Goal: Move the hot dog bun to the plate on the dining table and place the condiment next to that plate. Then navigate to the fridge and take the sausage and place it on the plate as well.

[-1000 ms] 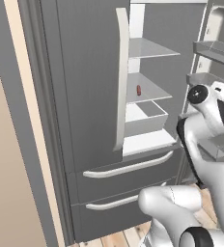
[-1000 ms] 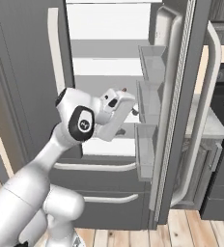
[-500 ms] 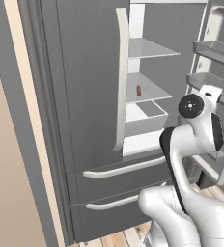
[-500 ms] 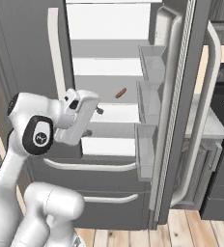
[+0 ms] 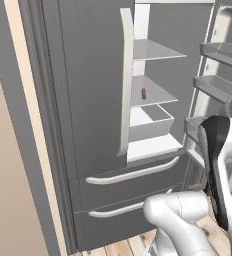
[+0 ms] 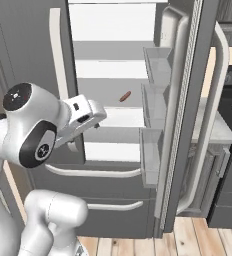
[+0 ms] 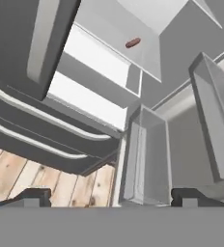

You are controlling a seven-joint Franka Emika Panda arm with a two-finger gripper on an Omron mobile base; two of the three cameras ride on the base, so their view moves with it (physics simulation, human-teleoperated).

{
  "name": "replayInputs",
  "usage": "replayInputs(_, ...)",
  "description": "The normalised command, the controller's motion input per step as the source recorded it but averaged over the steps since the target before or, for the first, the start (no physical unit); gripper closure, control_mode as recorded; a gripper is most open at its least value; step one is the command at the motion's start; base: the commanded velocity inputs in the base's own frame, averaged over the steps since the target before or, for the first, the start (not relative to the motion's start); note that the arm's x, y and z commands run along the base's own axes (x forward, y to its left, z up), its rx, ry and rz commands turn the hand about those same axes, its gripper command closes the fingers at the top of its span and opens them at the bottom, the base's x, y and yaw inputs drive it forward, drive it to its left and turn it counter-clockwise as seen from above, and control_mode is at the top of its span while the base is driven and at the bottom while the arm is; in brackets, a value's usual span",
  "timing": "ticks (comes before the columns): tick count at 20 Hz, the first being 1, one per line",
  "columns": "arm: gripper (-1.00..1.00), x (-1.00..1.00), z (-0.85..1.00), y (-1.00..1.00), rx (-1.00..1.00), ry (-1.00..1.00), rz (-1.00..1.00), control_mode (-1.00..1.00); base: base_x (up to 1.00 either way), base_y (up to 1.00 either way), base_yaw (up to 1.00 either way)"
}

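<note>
Hanging in front of the open fridge with nothing between them, the gripper's fingers stand wide apart. Beyond them, the sausage lies alone mid-shelf on a white shelf, toward its front edge.

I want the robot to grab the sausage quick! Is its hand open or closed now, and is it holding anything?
Gripper: open and empty; the sausage lies apart on a fridge shelf.

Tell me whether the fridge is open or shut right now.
Open. The right door of the fridge is swung out, baring white shelves with the sausage on one.
</note>
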Motion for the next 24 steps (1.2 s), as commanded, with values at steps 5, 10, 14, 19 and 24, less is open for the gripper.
replayInputs(5,-1.0,-0.45,-0.16,0.42,0.5,-0.06,-0.02,-1.0,0.0,0.0,0.0)
replayInputs(10,-1.0,-0.04,-0.1,0.52,0.06,-0.02,-0.09,-1.0,0.0,0.0,0.0)
replayInputs(14,-1.0,0.2,0.0,0.07,0.0,0.06,0.0,-1.0,0.0,0.0,0.0)
replayInputs(19,-1.0,0.08,0.0,0.0,0.0,0.0,0.0,1.0,0.36,-0.02,0.0)
replayInputs(24,-1.0,0.0,0.0,0.0,0.0,0.0,0.0,1.0,0.94,-0.03,0.0)
